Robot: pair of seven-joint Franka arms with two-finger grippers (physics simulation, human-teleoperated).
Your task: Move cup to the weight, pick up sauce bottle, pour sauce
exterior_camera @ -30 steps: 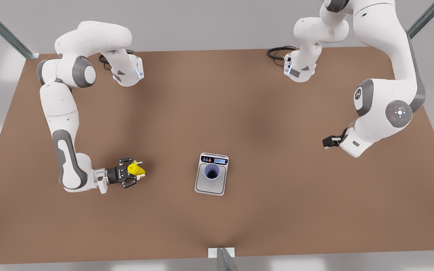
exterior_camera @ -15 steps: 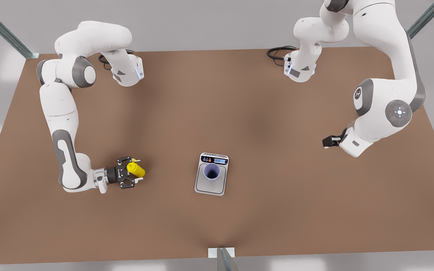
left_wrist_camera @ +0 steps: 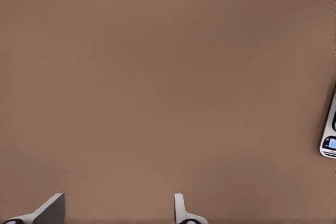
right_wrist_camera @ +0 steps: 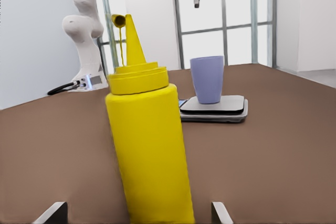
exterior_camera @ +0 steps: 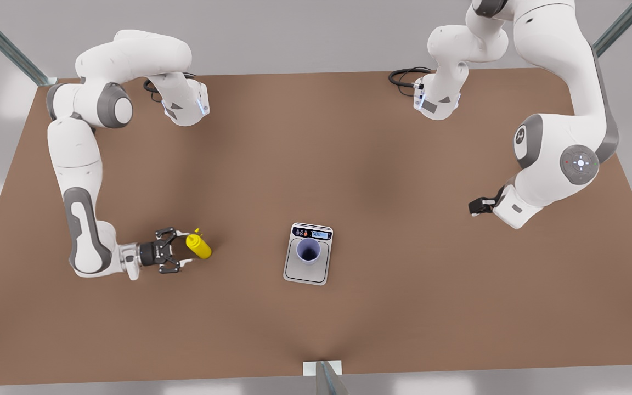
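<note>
**Bottle upright between open fingers, cup on the scale**

The brown matte table (exterior_camera: 382, 164) spans the front view, bare wood-toned board with soft shadows, framed by metal struts at the corners and a pale grey room behind; the right wrist view shows tall window frames beyond the far edge. Black cables coil at each arm's base.

The sauce bottle (exterior_camera: 199, 247) stands upright on the table at the front view's left, its nozzle cap flipped aside on a thin tether (seen in the right wrist view, (right_wrist_camera: 148, 150)). The right gripper (exterior_camera: 180, 258) lies low and level just to its left, fingers (right_wrist_camera: 52, 212) spread wide on either side and not touching the bottle.

The cup (exterior_camera: 308, 251) sits upright on the weight (exterior_camera: 308, 271), near the middle of the table, on the plate's far part beside the display strip. The display glows pale blue, with small coloured buttons beside it; its digits cannot be read.

The left gripper (exterior_camera: 475, 207) hangs above the table at the front view's right, waiting, its fingertips (left_wrist_camera: 181, 208) apart over bare board, the weight's (left_wrist_camera: 329, 140) edge off to one side.
</note>
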